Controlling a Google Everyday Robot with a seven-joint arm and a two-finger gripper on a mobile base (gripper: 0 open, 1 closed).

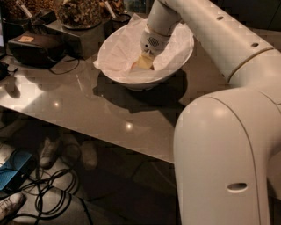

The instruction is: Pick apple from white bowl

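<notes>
Glossy grey-brown table (83, 107), dim room. Large wide white bowl lined with crumpled white paper (131, 79) sits near the table's far edge. Small yellow-green apple with a reddish blush (140, 65) lies inside it, low on the paper, near the middle.

White robot arm (210, 35) reaches in from the right, over the rim. Two-finger gripper (145, 55) is inside the bowl, down at the paper lining. Can't tell whether it is open or closed on the fruit; the wrist hides the contact.

My read of the step: grasp, then lift.
- Centre on the apple's widest part. It's round and will likely roll on loose paper if pushed from one side.
- Make sure it's firmly closed, then lift straight up until above the rim before pulling back.
- Watch that the paper isn't pinched and dragged out with the apple.

Around it:
- Dark bowls of brown snacks (81, 11) just behind the bowl on the left. Closest obstruction, so don't swing that way.
- Black case with a cable (33, 44) further left, well apart.
- Under the table: shoes (50, 151) and tangled cables (52, 193). Not in the arm's path.
</notes>
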